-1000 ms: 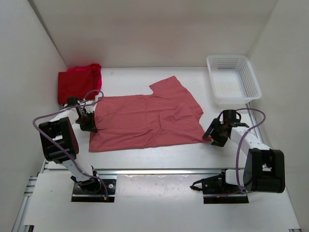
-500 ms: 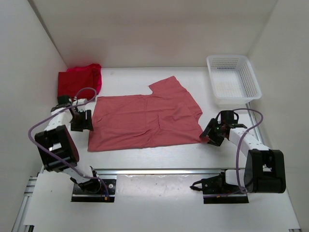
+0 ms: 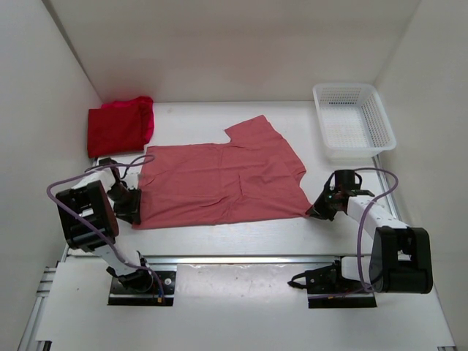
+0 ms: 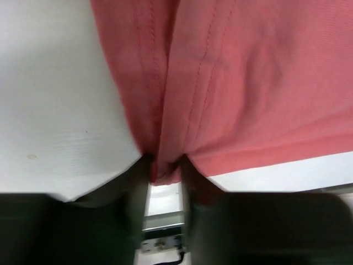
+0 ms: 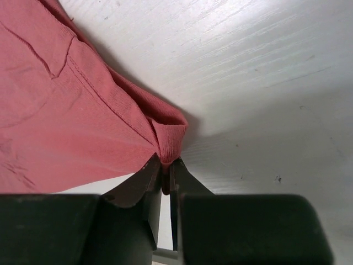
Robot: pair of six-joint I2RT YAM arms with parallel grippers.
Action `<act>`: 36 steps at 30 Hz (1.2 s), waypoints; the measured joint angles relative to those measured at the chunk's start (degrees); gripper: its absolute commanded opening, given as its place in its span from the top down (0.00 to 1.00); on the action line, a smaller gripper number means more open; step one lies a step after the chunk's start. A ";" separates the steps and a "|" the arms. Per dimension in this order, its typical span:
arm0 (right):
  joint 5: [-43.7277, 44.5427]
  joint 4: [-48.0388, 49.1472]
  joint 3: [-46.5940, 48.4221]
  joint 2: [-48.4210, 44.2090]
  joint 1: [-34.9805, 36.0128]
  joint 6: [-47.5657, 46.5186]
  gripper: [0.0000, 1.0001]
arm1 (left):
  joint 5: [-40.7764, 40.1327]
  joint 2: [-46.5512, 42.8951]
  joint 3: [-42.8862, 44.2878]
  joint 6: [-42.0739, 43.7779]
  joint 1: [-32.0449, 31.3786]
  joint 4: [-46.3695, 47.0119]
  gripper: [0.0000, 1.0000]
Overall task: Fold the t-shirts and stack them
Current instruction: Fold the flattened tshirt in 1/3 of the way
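A faded salmon pink t-shirt [image 3: 223,183] lies folded in half lengthwise in the middle of the table. My left gripper [image 3: 134,212] is at its near left corner. In the left wrist view a bunched fold of the t-shirt [image 4: 248,83] fills the space between the left gripper [image 4: 165,165] fingers and touches both. My right gripper [image 3: 316,212] is at the near right corner. There the right gripper [image 5: 167,165] is shut on a small folded tip of the t-shirt [image 5: 66,110]. A dark crimson t-shirt [image 3: 113,130] lies folded at the back left, with a bright pinkish-red t-shirt [image 3: 145,110] showing behind it.
A white mesh basket [image 3: 352,121] stands at the back right. White walls close in the table on the left, back and right. A metal rail [image 3: 241,259] runs along the near edge in front of both arm bases.
The left gripper let go of the shirt's left edge, swung out left, then came nearer to the near left corner and closed round cloth. The right gripper shut on the near right corner.
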 measured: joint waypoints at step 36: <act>8.68 -33.38 46.03 5.40 21.53 -4.63 0.01 | -5.66 -10.84 11.63 8.70 3.15 -4.81 0.44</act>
